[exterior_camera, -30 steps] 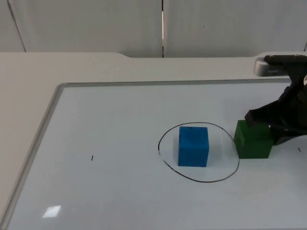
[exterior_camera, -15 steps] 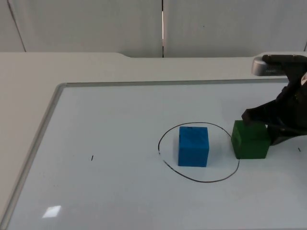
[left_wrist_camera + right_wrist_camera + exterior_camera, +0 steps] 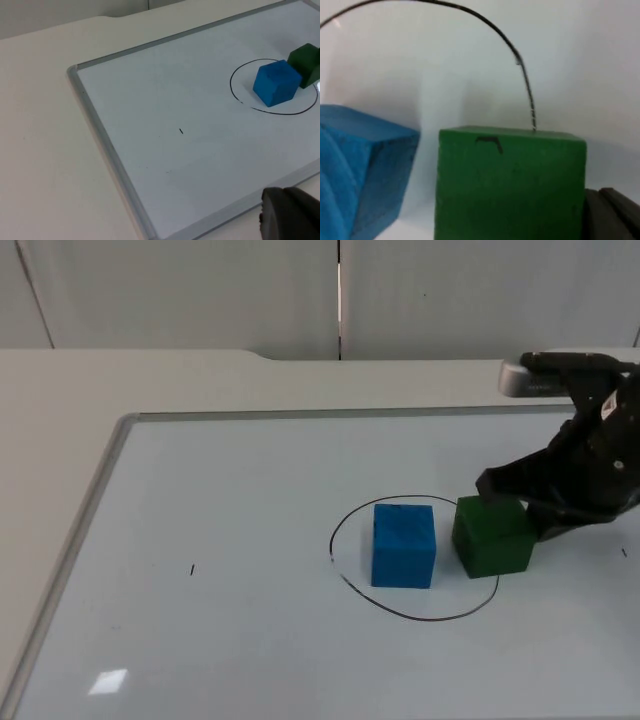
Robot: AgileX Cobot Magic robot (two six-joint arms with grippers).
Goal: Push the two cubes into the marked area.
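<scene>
A blue cube stands inside the black drawn circle on the whiteboard. To its right a green cube sits across the circle's right line, a narrow gap away from the blue one. My right gripper presses against the green cube's far right side, low over the board. The right wrist view has the green cube close up, the blue cube beside it and the circle line behind. My left gripper waits off the board's near edge, far from the blue cube and the green cube.
The whiteboard's grey rim runs along the left and the back. A small black mark lies on the board left of the circle. Open board surface stretches left of and in front of the circle.
My right gripper has slid left with the green cube against it. The cube went from just outside the circle to across its line. The blue cube stayed put.
</scene>
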